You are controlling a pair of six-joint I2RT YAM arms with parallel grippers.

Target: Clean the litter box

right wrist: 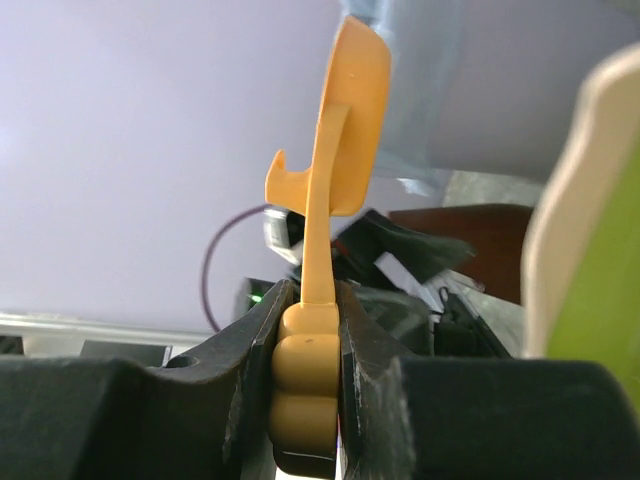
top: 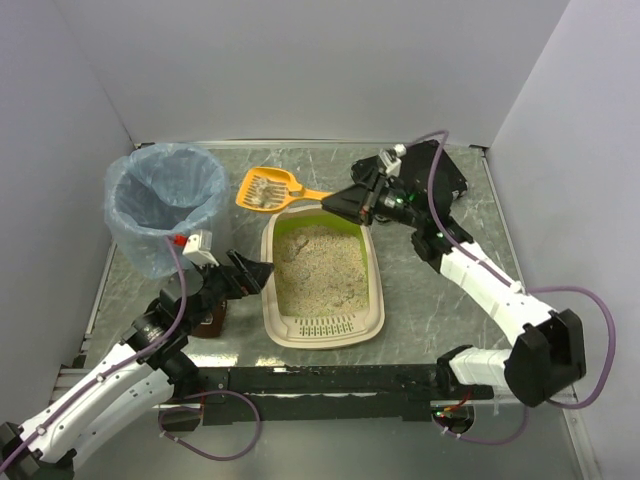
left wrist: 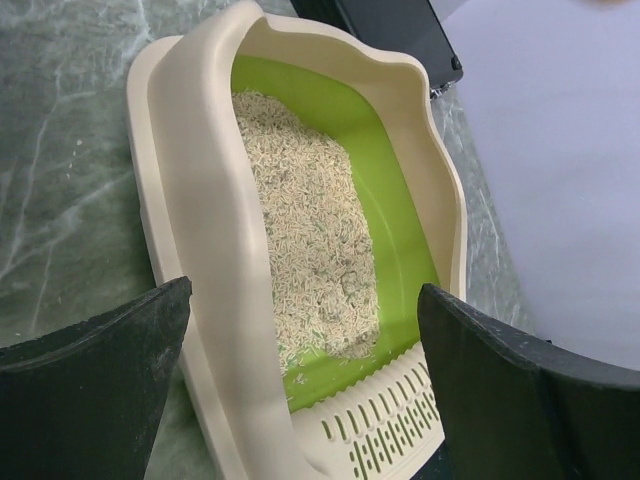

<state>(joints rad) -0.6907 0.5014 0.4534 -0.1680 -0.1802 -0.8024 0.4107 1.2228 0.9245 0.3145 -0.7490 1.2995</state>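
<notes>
The beige litter box [top: 325,328] with a lime-green inner wall lies mid-table, sandy granules [top: 320,262] spread inside. Its slotted grille end [left wrist: 395,425] faces the arms. My right gripper [top: 336,201] is shut on the handle [right wrist: 309,365] of an orange scoop [top: 268,188]. The scoop head hangs above the table behind the box's far-left corner, and pale clumps lie in it. My left gripper [top: 256,272] stands open beside the box's left wall. In its wrist view the box rim [left wrist: 195,210] runs between the two fingers [left wrist: 100,385].
A round bin with a blue bag [top: 165,205] stands at the back left, close to the scoop head. A black case [top: 447,176] sits at the back right behind the right arm. A brown object [top: 211,322] lies under the left arm.
</notes>
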